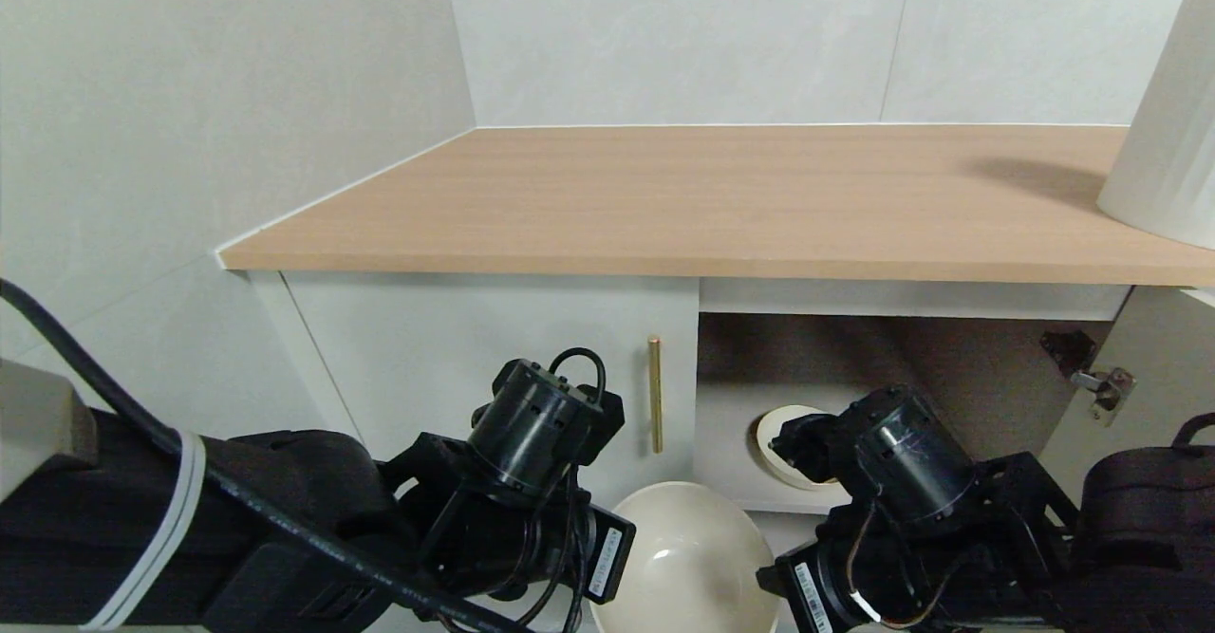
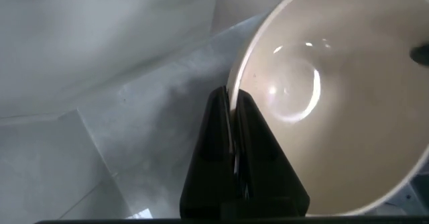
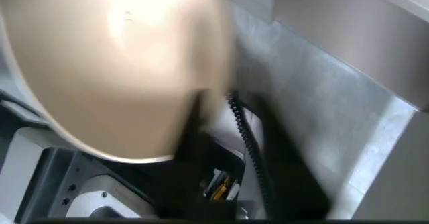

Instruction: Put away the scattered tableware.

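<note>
Clamping the cream bowl (image 2: 322,96) by its rim, left fingers (image 2: 216,137) hold it mouth-up; right fingers (image 3: 275,157): cannot tell.

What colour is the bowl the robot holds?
The bowl is cream-white; clearest in the left wrist view.
</note>
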Controlling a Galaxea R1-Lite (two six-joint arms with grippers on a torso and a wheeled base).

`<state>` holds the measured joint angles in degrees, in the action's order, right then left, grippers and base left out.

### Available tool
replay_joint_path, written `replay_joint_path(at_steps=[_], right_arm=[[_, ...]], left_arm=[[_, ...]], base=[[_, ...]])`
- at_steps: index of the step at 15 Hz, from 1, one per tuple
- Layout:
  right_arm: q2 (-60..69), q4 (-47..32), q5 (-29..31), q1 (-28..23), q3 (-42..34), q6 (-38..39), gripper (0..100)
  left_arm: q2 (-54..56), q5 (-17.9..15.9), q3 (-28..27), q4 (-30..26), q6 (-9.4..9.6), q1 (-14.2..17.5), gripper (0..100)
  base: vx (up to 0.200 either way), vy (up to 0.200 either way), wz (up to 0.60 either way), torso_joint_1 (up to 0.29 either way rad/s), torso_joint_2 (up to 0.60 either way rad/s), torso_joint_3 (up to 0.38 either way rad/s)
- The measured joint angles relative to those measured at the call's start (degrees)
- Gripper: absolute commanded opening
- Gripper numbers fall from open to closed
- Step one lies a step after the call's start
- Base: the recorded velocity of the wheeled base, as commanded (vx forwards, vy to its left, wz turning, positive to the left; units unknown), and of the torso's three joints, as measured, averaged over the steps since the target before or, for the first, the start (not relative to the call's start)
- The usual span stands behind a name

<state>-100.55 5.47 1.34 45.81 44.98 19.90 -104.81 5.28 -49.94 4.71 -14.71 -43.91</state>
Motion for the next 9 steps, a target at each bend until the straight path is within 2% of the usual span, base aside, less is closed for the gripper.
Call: replay_joint_path(at_steps=[6, 7, 9], right_arm=[[-0.09, -0.2, 0.24, 0.11, 0.0, 0.11, 0], [-0.09, -0.17, 0.32, 0.11, 0.0, 0.09, 0], [-0.13, -0.5, 0.46, 0.05, -0.09, 0.07, 0]], left_arm=[[0.07, 0.07, -0.02, -0.04, -0.17, -0.1, 0], [0.13, 0.09, -0.16, 0.09, -0.2, -0.1, 100], [0.62, 0.33, -0.18, 0.16, -0.23, 0.01, 100]], base=[[0.0, 0.0, 0.0, 0.0, 0.0, 0.0], [0.0, 0.0, 0.0, 0.0, 0.0, 0.0], [0.0, 0.0, 0.0, 0.0, 0.0, 0.0]])
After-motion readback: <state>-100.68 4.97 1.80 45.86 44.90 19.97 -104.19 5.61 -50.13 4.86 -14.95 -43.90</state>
